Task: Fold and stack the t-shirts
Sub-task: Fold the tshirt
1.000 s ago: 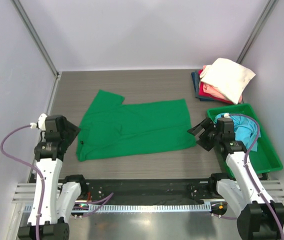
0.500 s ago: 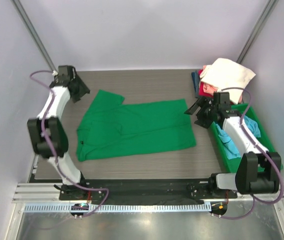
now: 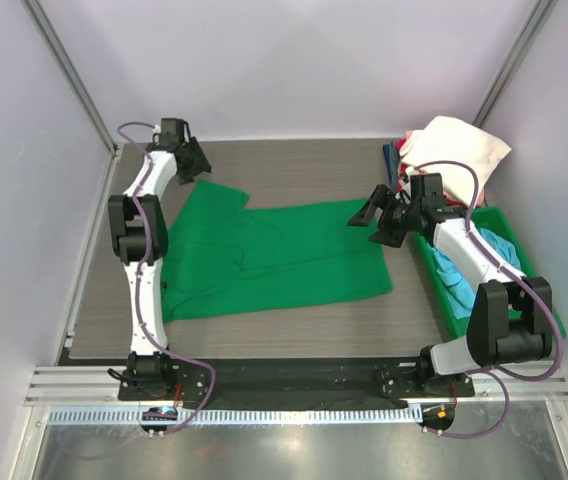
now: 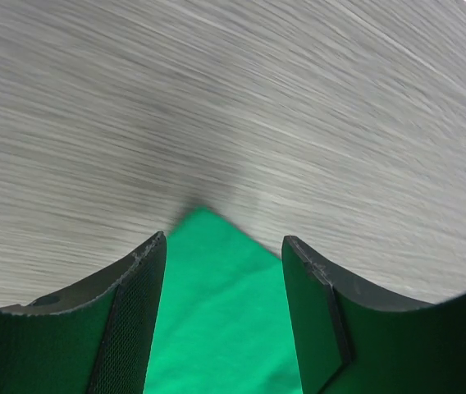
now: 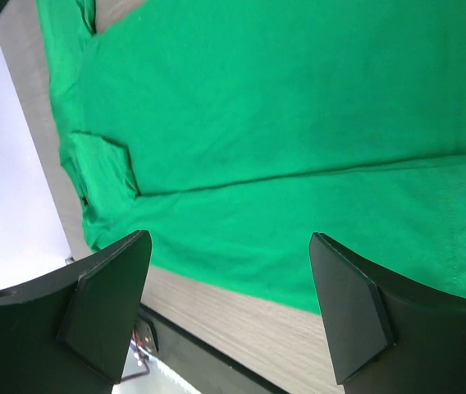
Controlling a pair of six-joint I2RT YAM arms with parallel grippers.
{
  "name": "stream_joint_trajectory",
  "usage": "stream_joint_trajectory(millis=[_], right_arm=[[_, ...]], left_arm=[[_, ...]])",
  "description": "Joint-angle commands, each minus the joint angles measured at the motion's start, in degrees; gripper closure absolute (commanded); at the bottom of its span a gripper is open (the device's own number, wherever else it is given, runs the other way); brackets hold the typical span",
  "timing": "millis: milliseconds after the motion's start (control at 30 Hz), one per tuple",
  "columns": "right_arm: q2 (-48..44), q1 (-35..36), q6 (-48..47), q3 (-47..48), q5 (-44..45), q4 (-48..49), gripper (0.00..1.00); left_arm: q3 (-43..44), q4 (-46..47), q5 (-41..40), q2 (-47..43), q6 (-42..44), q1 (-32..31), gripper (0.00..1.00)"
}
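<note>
The green t-shirt lies spread flat centrally; a cream-topped stack of folded t-shirts sits far right.

- The top view looks down from above and behind the arm bases, taking in the whole table.
- The left wrist view sits close to the table, looking past its own fingers at one corner of the green t-shirt.
- The right wrist view hangs higher, looking down between its fingers over most of that shirt, which all three views share.
</note>
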Motion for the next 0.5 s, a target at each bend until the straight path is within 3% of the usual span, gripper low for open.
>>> stream_joint_trajectory(millis=[0, 200, 467], right_arm=[[1.14, 0.61, -1.67, 2.27, -2.53, 0.97, 0.16], [3.25, 0.78, -3.25, 4.28, 2.30, -1.49, 0.16], [3.61, 1.49, -4.05, 5.52, 3.89, -2.99, 0.16]], left_arm=[[0.92, -2.43, -2.55, 0.92, 1.52, -2.21, 0.41], [-3.38, -1.81, -6.87, 0.05, 0.73, -2.74, 0.46], [-4.18, -0.41, -7.22, -4.43, 3.01, -2.65, 0.44]])
